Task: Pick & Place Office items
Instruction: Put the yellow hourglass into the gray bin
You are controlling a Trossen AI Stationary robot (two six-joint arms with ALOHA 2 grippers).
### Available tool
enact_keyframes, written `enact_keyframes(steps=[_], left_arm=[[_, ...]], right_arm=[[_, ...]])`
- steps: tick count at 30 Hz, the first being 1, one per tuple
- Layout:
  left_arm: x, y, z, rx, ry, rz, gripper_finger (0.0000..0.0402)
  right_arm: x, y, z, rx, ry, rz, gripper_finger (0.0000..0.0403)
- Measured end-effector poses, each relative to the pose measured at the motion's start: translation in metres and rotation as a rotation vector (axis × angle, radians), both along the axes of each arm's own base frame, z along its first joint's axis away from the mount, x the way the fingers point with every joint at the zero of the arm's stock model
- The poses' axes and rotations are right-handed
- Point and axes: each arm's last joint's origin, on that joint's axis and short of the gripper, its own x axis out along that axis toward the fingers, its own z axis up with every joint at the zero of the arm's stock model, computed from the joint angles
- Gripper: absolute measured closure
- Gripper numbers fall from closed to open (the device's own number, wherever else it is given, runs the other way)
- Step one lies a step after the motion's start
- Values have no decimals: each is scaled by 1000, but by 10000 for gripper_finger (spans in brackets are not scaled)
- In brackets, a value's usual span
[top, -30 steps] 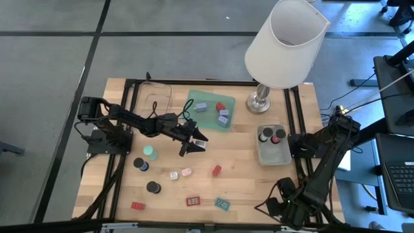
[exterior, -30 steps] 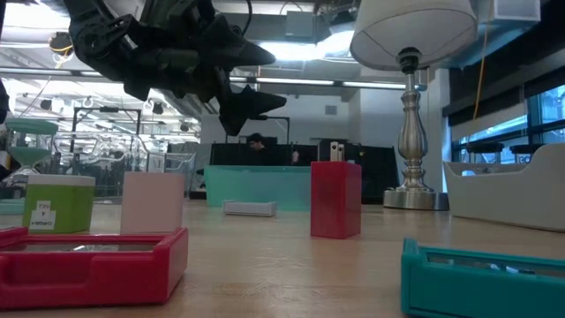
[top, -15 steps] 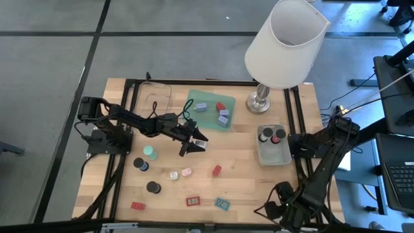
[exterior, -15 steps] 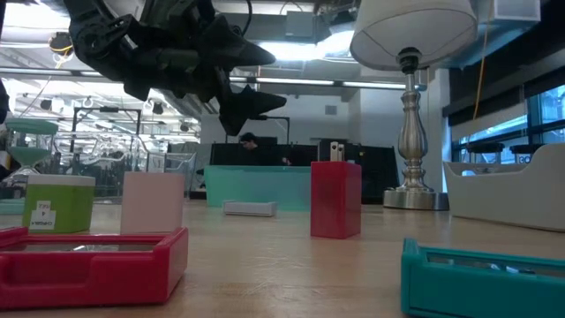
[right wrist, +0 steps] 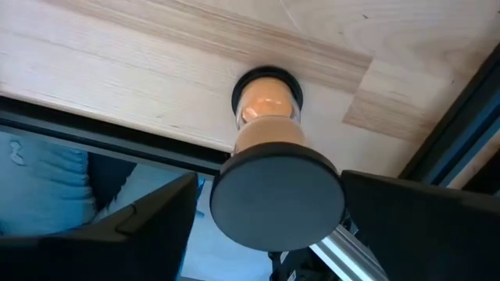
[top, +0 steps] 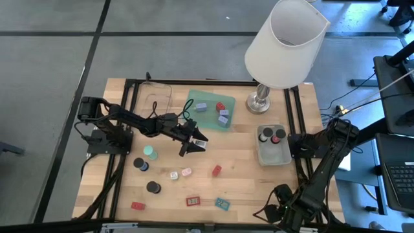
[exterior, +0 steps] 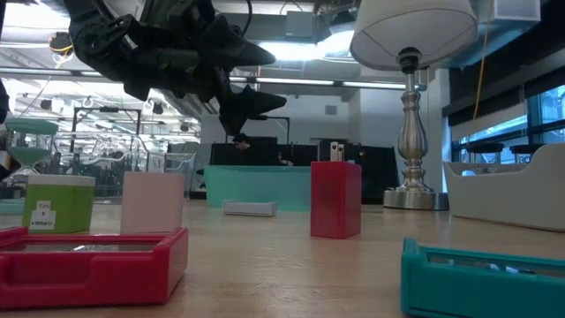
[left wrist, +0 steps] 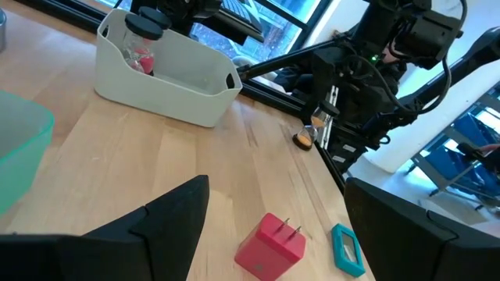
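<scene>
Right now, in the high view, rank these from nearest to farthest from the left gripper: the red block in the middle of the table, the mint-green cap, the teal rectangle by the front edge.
From the left gripper, which hovers open mid-table:
1. Red block, just toward the front edge and to the right.
2. Mint-green cap, out on the left side.
3. Teal rectangle, down by the front edge, clearly the farthest.

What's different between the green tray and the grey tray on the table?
The green tray lies toward the table's middle, left of the lamp base; the grey tray sits near the right edge. The green tray holds lavender, blue and red blocks; the grey tray holds two black-capped jars, one with red contents. Both rest flat on the wood.
</scene>
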Motion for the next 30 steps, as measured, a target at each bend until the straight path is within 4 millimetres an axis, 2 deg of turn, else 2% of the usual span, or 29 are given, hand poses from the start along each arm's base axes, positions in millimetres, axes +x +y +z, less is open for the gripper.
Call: enact_keyframes(steps=[11, 18, 23, 27, 30], left_arm=[[0, 0, 0, 0, 0, 0, 107], [0, 0, 0, 0, 0, 0, 107], [0, 0, 0, 0, 0, 0, 107], [0, 0, 0, 0, 0, 0, 107], [0, 0, 0, 0, 0, 0, 107]], right_arm=[[0, 0, 0, -1, 2, -7, 187], [-3, -8, 5, -39, 22, -11, 189], [-6, -28, 35, -125, -50, -27, 189], [-8, -53, 67, -284, -124, -39, 189], [-11, -73, 83, -370, -92, -32, 189]])
